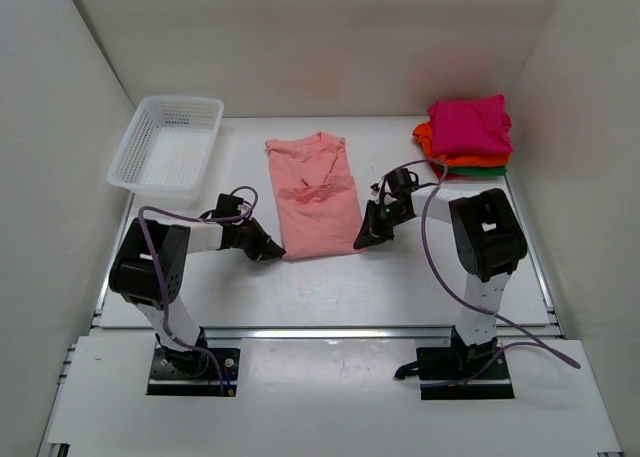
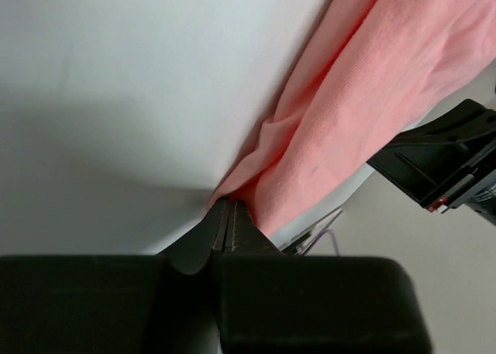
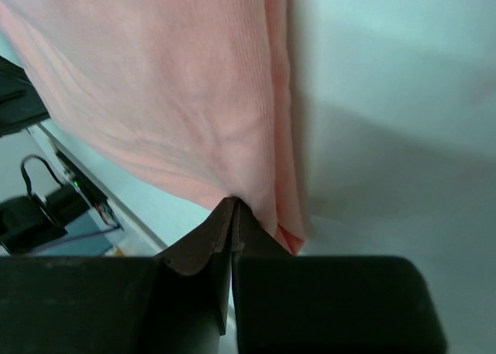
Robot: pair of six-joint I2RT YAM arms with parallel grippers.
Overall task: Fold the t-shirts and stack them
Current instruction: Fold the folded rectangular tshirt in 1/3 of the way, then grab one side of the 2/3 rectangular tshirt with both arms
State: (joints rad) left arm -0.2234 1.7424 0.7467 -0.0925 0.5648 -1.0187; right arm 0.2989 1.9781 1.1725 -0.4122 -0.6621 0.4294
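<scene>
Step in hand: crosswise fold of the salmon-pink t-shirt [image 1: 315,192], grip stage.

Nearest the arm bases, the left fingers [image 1: 268,247] sit at the shirt's 7 o'clock corner and the right fingers [image 1: 362,239] at its 5 o'clock corner, both low over the desk [image 1: 300,292].

- **L wrist view:** left fingers [image 2: 227,207] pressed together w/ the hem corner [image 2: 256,176] bunched right at the tips. Reads as a pinch on the cloth.
- **R wrist view:** right fingers [image 3: 234,207] closed tight, hem edge meeting the tips. Also looks pinched, tho how much cloth is caught I can't tell.

The shirt lies flat mid-desk, narrowed to a long strip, collar end toward 12 o'clock, some wrinkles approx at its middle.

Next move, as I judge it:
- Draw both corners a little toward the arm bases, flat on the desk, and let go.
- Grip again, then carry the near hem toward 12 o'clock and lay it over the collar end.
- Keep the arms in step, else the strip skews.
- Thin cloth may slip from either pinch, so confirm both corners follow.

Farther off, at approx 2 o'clock, is the stack of folded t-shirts [image 1: 468,142]: magenta on top, orange and green under. The pink one should end up there. The white basket [image 1: 128,149] at 10 o'clock has no part in this step.
</scene>
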